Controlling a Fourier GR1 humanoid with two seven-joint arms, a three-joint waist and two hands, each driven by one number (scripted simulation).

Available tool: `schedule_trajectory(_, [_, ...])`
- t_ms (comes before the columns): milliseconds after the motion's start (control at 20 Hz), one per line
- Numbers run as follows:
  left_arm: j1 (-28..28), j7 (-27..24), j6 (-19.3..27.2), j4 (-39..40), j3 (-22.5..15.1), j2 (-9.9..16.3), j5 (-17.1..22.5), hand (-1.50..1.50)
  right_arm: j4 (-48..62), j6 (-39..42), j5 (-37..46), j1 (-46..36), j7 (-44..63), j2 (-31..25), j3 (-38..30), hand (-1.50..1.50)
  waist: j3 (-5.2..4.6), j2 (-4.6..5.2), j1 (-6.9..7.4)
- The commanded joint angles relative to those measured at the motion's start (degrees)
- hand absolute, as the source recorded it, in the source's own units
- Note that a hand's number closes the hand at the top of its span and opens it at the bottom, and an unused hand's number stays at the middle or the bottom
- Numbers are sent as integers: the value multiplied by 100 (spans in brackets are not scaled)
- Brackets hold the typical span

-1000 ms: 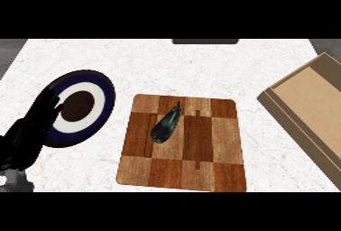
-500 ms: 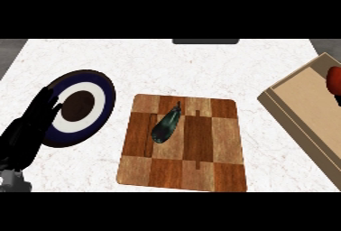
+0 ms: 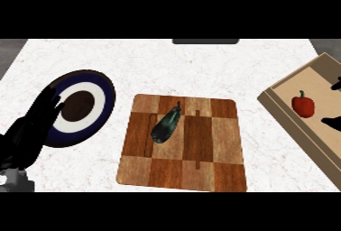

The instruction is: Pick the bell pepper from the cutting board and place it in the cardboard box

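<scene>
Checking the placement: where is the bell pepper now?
In the head view, the red bell pepper lies inside the cardboard box at the right, with the right hand beside it.

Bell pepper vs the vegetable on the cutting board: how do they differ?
The bell pepper is red and squat; the dark green vegetable is long and slim. The bell pepper sits inside the cardboard box at the right edge; the dark green vegetable lies diagonally on the cutting board. Both have a stem showing, and no robot hand touches either.
</scene>
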Motion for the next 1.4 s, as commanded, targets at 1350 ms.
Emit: schedule_trajectory(1350, [-250, -196, -226, 510, 266, -36, -12, 0, 1479, 719, -4236, 801, -1948, -1121, -3512, -150, -1, -1, -46])
